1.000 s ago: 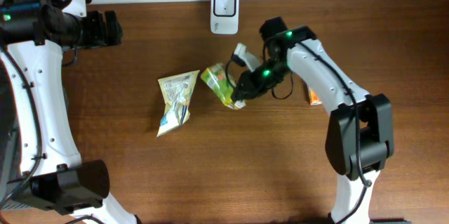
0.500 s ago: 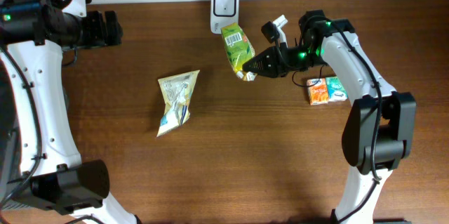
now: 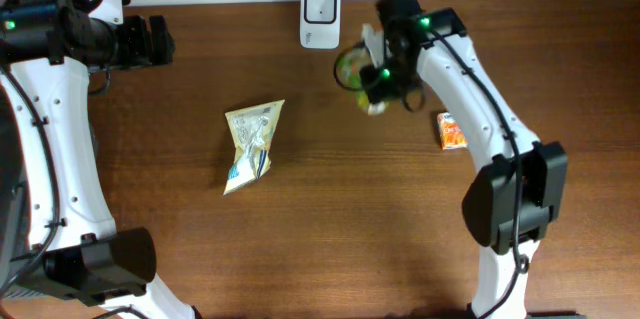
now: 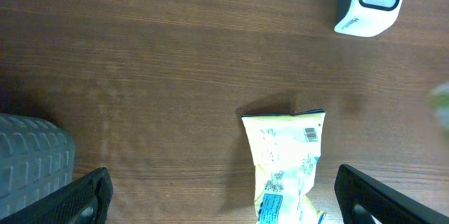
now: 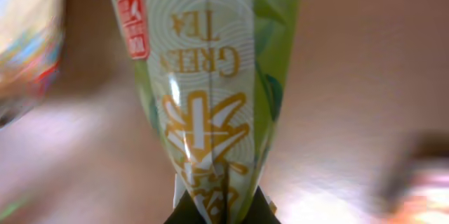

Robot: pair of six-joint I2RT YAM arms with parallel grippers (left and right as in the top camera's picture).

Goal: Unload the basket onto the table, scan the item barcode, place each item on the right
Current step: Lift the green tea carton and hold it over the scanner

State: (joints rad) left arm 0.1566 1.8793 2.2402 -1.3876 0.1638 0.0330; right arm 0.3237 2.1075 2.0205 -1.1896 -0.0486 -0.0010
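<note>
Overhead: the right gripper (image 3: 374, 83) holds a green tea packet (image 3: 350, 67) aloft just beside the scanner (image 3: 320, 3), scan apparently pending. Left wrist: the left gripper (image 4: 223, 199) hangs over the tabletop (image 4: 140, 55), jaws wide apart. Right wrist: jaws clamped on the packet's end, barcode unseen.

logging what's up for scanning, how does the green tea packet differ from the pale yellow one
The green tea packet is clamped in the shut right gripper, held near the scanner; the pale yellow packet lies flat on the table. The green tea packet is green with gold print; the pale yellow packet is cream with blue at one end. Both are soft pouches.
</note>
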